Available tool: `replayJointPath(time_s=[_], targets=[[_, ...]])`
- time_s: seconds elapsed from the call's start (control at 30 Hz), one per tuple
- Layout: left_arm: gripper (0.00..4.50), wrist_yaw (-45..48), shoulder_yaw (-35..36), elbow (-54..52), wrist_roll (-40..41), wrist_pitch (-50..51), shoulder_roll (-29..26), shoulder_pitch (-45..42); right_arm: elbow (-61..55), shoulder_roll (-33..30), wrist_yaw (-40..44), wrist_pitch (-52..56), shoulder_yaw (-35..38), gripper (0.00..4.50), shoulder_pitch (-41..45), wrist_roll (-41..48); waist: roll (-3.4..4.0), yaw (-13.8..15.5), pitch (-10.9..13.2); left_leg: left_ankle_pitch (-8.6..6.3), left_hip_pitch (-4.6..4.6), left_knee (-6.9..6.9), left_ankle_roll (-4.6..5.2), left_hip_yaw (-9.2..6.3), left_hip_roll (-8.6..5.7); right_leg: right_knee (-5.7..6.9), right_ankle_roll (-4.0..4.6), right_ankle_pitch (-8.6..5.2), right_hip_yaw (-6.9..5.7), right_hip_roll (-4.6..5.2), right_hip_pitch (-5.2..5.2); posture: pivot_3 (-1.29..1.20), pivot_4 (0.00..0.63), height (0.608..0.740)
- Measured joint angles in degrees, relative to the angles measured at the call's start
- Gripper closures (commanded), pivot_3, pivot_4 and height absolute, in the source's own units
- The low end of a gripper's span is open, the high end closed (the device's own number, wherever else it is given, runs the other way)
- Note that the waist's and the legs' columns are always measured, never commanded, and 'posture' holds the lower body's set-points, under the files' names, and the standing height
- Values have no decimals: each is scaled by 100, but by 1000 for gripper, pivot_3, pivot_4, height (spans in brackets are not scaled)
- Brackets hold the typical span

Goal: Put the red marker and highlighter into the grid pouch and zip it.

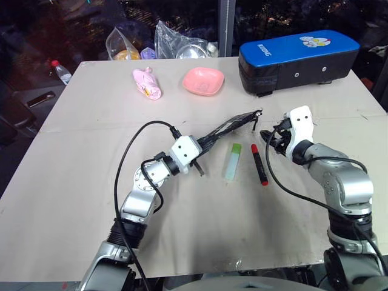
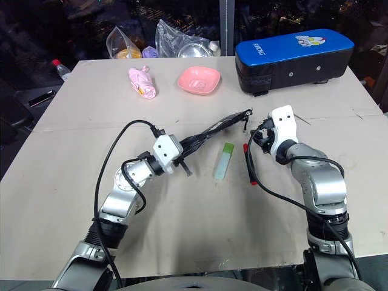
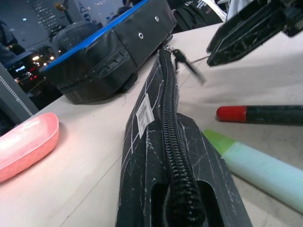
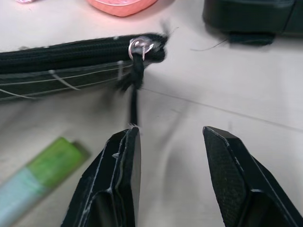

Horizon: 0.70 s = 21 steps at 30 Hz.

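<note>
- Grid pouch (image 1: 227,128) pinched at one end by the left gripper (image 1: 203,147), zipper shut along its visible length, contents unseen.
- Highlighter (image 1: 233,160) and red marker (image 1: 259,163) lie on the table (image 1: 79,182) beside the pouch.
- Right gripper (image 4: 170,156) parted, empty, near the zipper pull (image 4: 137,49).
- Left wrist view shows the pouch's white label (image 3: 144,113).

head stereo: high, down over table (image 1: 73,200) | wrists: close, low

Pale table (image 1: 91,200) (seamed across) — dark surroundings beyond, with scattered glints of light.
</note>
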<state>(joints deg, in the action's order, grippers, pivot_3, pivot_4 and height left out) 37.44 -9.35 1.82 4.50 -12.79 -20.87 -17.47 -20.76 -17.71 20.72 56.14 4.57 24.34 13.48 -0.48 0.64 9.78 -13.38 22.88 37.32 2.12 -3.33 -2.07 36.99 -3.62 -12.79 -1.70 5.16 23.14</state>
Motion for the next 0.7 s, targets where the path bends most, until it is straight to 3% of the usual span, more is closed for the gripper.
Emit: replayJointPath(time_s=[0.57,0.7], targets=[[4500,233,-10,-65,83,77,-10,29,944,-18,395,-246,139,2330,545,719,1,-10,0,0,0,-1,0,1,2,-2,1,1,0,-3,0,0,150,740],[4500,234,-9,-142,127,123,-11,30,1211,-2,387,-482,65,3555,684,695,0,-18,0,0,0,-2,0,1,2,-2,2,1,0,-3,0,0,150,740]])
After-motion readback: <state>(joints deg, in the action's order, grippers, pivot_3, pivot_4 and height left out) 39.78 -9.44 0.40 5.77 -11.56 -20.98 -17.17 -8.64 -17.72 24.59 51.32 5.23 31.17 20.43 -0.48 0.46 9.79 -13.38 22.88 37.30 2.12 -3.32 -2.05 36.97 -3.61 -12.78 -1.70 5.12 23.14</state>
